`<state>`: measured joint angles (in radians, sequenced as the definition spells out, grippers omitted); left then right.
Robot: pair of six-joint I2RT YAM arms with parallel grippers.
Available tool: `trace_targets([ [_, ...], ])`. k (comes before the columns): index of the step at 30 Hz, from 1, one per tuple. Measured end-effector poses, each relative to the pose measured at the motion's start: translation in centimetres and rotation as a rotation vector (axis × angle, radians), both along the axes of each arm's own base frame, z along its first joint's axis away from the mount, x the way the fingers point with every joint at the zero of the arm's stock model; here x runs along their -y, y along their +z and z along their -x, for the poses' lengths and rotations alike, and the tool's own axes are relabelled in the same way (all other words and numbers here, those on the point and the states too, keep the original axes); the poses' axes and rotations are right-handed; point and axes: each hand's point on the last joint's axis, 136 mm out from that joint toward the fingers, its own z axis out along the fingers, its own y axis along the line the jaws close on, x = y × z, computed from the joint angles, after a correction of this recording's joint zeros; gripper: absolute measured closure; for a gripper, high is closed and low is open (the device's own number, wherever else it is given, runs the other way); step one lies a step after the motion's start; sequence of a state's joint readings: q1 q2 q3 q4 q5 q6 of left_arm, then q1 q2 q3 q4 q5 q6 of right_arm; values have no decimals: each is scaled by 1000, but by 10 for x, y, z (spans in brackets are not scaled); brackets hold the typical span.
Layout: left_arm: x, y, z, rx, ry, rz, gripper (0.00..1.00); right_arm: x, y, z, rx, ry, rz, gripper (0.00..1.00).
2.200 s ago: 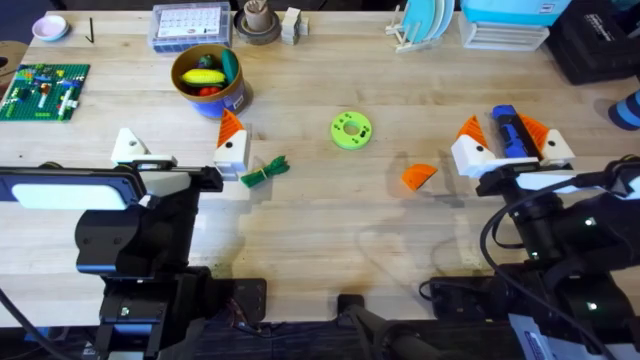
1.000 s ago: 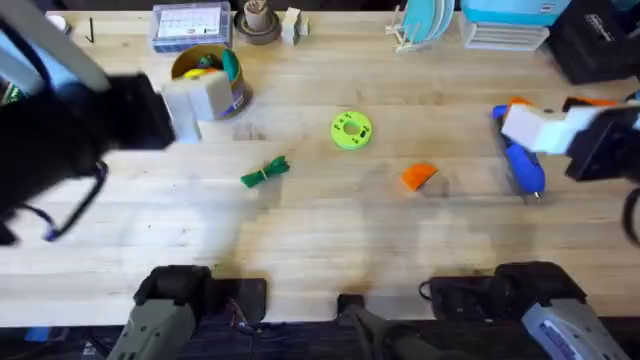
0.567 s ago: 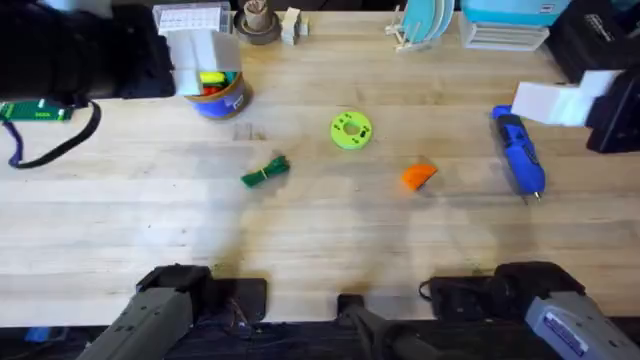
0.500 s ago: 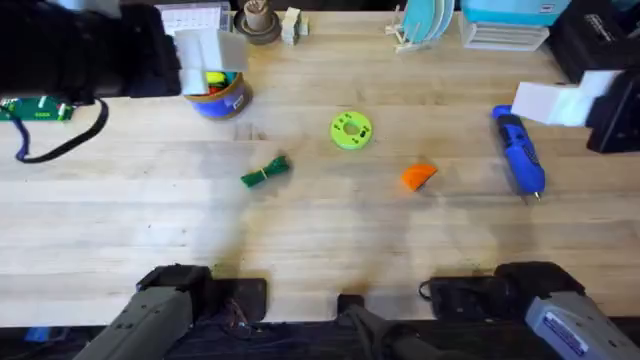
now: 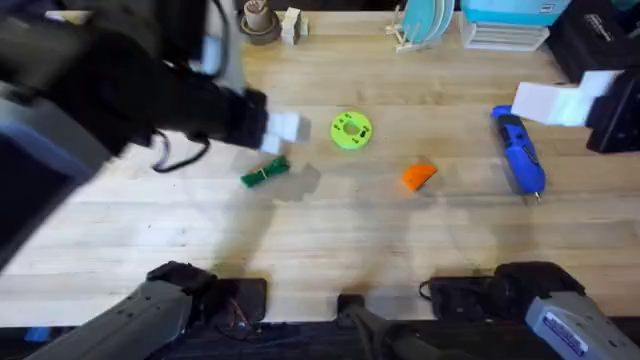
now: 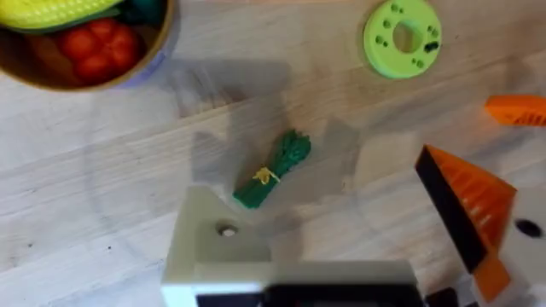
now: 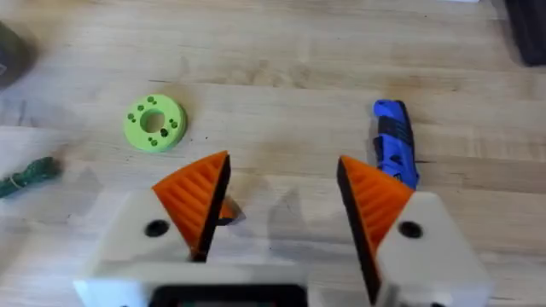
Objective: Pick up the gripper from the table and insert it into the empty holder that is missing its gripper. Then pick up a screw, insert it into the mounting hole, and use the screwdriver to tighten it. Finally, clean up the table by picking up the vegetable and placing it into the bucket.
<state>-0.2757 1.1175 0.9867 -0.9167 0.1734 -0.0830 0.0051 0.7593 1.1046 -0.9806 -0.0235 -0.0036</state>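
Left end effector [image 6: 341, 247]: swung from bucket [image 6: 77, 43] toward vegetable [image 5: 264, 172], one finger lacks tip, spread apart. Right end effector [image 7: 281, 205]: apart, empty. Gripper [image 5: 419, 176] untouched; insertion pending.

Left arm [image 5: 120, 90] looms big and blurry over the table [image 5: 330, 250], near the green vegetable [image 5: 264, 173]. Orange gripper [image 5: 419, 176] sits mid-table, lime disc [image 5: 351, 130] behind it, blue screwdriver [image 5: 518, 152] off right.
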Motion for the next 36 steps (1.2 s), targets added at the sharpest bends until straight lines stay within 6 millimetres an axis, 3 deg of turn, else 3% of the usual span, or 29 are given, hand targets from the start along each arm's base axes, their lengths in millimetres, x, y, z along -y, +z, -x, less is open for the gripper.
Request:
trace_targets([
  [3, 10, -32, 10, -14, -57, -69, 6, 0, 0, 0, 0, 0, 0, 180],
  [7, 14, -61, 16, -32, -88, -120, 6, 0, 0, 0, 0, 0, 0, 179],
  [18, 11, -96, 13, -125, -83, -186, 23, 0, 0, 0, 0, 0, 0, 179],
  [19, 10, -99, 13, -136, -84, -191, 87, 0, 0, 0, 0, 0, 0, 180],
  [24, 10, -105, 15, -156, -87, -201, 911, 0, 0, 0, 0, 0, 0, 179],
  [25, 9, -105, 15, -155, -89, -203, 966, 0, 0, 0, 0, 0, 0, 180],
  [31, 8, -94, 12, -112, -82, -196, 997, 0, 0, 0, 1, 8, 9, 179],
  [36, 6, -62, 8, 9, -63, -167, 997, 0, 0, 0, 1, 13, 15, 179],
])
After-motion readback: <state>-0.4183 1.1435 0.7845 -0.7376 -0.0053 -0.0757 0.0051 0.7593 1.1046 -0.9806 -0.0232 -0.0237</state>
